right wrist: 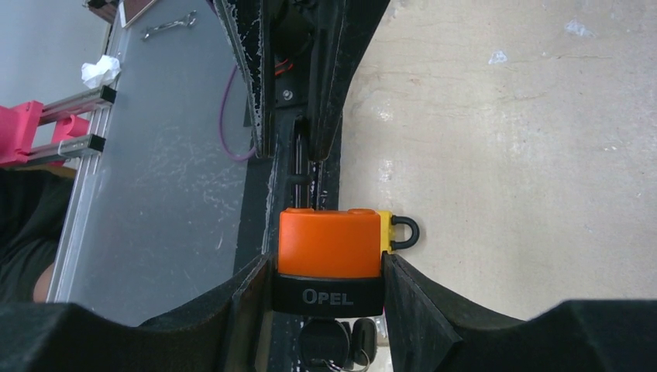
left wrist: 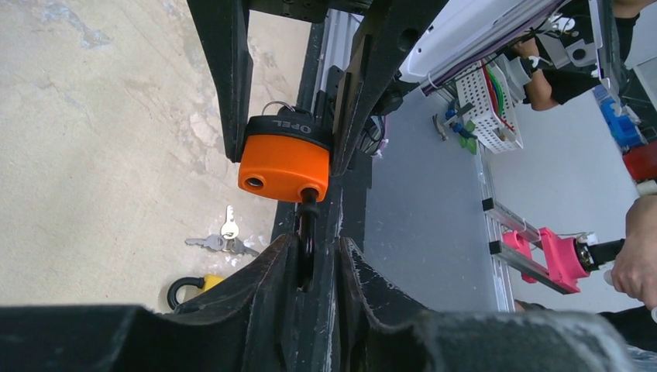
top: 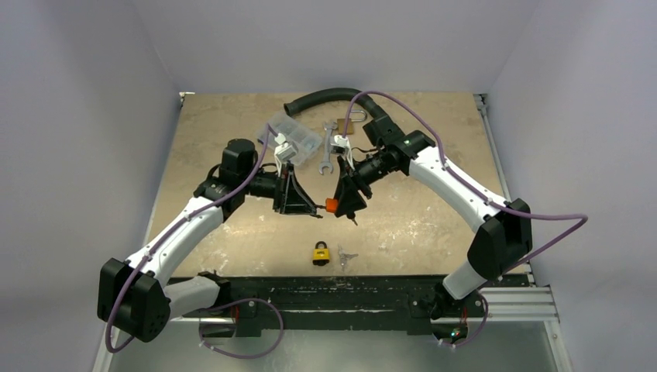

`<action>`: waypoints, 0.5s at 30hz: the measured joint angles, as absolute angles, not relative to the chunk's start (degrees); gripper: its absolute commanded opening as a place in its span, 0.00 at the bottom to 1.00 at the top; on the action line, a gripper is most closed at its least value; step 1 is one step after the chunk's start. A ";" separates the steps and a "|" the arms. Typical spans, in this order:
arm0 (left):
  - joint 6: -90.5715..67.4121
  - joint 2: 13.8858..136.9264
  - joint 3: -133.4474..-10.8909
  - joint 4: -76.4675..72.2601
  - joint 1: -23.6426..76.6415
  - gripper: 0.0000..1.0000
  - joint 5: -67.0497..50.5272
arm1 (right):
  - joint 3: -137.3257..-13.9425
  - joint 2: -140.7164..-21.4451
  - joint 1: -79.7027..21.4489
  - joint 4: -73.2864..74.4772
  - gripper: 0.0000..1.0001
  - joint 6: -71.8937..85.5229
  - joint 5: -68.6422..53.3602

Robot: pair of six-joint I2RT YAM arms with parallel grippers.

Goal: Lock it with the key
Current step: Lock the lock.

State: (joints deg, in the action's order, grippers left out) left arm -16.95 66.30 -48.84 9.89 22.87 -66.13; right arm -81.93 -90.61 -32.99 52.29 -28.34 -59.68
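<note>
While my right gripper (right wrist: 328,265) clamped the orange padlock (right wrist: 330,242) by its two narrow sides, I judged the step in hand to be closing the shackle, ahead of any turn of the key. The lock was held off the table (top: 434,225), about mid-board between the two arms. Its black base faced the right wrist and its shackle end faced the left.

On my left gripper (left wrist: 316,246) the jaws stood narrow, with the shackle (left wrist: 307,221) between the fingers (left wrist: 283,260). I could not tell from either wrist view whether the pads bore on the steel or only flanked it.

Appearance of the lock: orange body, with a black band at the base lettered OPEL. One shackle leg sat in its socket; the other hole (left wrist: 253,183) was empty, so I took the lock as open. A dark key head (right wrist: 335,341) with a ring showed beyond the base, apparently in the keyway, though I could not confirm it was seated.

Next move, my estimate: with the right grip held steady, the left needs a firm hold on the shackle to swing the free leg over the empty hole and press it straight in. Misalignment would jam the leg on the rim. Only then comes the key.

Also noted: a yellow padlock (top: 320,252) and loose keys (top: 346,255) lay on the table nearer the bases, apart from both grippers.
</note>
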 measured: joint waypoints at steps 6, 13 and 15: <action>-16.82 66.43 -48.84 9.98 23.07 0.03 -66.00 | -82.06 -90.63 -32.99 52.31 0.00 -28.34 -59.81; -18.04 67.20 -49.23 9.96 23.07 0.00 -66.22 | -82.06 -90.63 -32.99 52.66 0.75 -28.25 -59.94; -18.57 67.68 -49.87 10.13 23.07 0.00 -66.24 | -82.08 -90.59 -32.99 52.16 0.84 -27.92 -59.86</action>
State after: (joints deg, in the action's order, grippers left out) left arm -18.57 67.68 -49.87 10.13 23.07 -66.24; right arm -82.08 -90.59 -32.99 52.16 -27.92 -59.86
